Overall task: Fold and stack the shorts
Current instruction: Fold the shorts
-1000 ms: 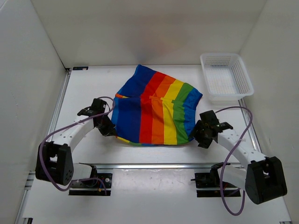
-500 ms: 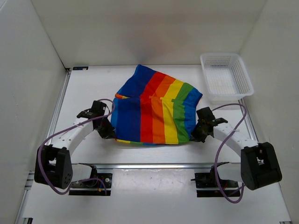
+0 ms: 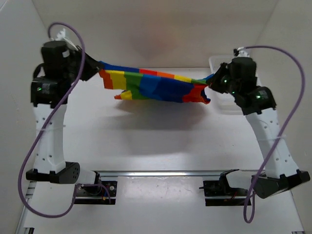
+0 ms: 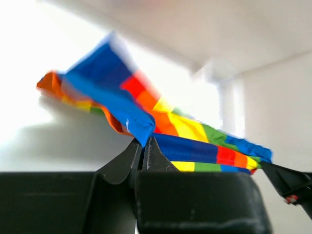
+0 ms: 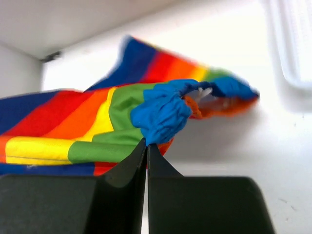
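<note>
The rainbow-striped shorts (image 3: pixel 156 84) hang stretched in the air between my two raised arms, well above the table. My left gripper (image 3: pixel 92 66) is shut on the blue left end of the shorts (image 4: pixel 122 105); its tips (image 4: pixel 144 142) pinch a blue fold. My right gripper (image 3: pixel 212 82) is shut on the right end, and in the right wrist view its tips (image 5: pixel 147 144) clamp a bunched blue corner of the shorts (image 5: pixel 97 122). The cloth sags a little in the middle, with a dark blue and red edge hanging lowest.
The white mesh basket (image 3: pixel 218 60) stands at the back right, mostly hidden behind my right arm. White walls close the table on the left, right and back. The arm bases sit on a rail (image 3: pixel 156 173) at the near edge.
The shorts lay flat on the table with both grippers low at their near corners. The right gripper shut on its corner, then both arms rose and lifted the shorts off the table, stretched between them.
</note>
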Motion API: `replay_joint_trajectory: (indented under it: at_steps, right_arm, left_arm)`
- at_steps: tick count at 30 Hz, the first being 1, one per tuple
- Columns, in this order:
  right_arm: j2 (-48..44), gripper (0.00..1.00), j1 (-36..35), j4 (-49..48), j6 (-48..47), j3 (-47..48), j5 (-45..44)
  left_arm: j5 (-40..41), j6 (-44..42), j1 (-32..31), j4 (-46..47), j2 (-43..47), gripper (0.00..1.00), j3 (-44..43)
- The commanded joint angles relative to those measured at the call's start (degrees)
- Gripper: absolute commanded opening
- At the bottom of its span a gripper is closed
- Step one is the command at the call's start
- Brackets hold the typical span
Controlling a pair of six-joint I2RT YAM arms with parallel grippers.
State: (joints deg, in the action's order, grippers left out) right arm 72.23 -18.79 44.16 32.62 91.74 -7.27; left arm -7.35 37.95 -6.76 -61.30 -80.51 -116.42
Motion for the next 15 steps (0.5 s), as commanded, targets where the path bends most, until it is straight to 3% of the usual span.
replay_joint_trajectory:
  at_steps: [1, 3, 8, 12, 15]
  right_arm:
    - [-1.9, 0.00, 0.7, 11.4, -9.1, 11.7, 1.1]
    - [-3.4, 0.00, 0.7, 13.8, -9.7, 16.0, 3.2]
    - [-7.8, 0.00, 0.7, 18.3, -11.2, 24.3, 12.9]
    - [-11.0, 0.00, 0.7, 22.8, -11.2, 30.1, 17.9]
    - [-12.4, 0.00, 0.7, 26.1, -9.9, 34.2, 18.4]
  left_arm:
    - [0.7, -2.4, 2.7, -7.3, 2.0, 0.10, -12.4]
    - [0.7, 0.2, 2.7, -5.4, 5.1, 0.10, -14.6]
    - [2.1, 5.7, 2.7, 2.7, 18.0, 0.10, -6.5]
    - [5.9, 5.0, 2.7, -0.5, 21.8, 0.10, -13.3]
    - [9.7, 4.4, 2.7, -3.7, 22.5, 0.10, -24.1]
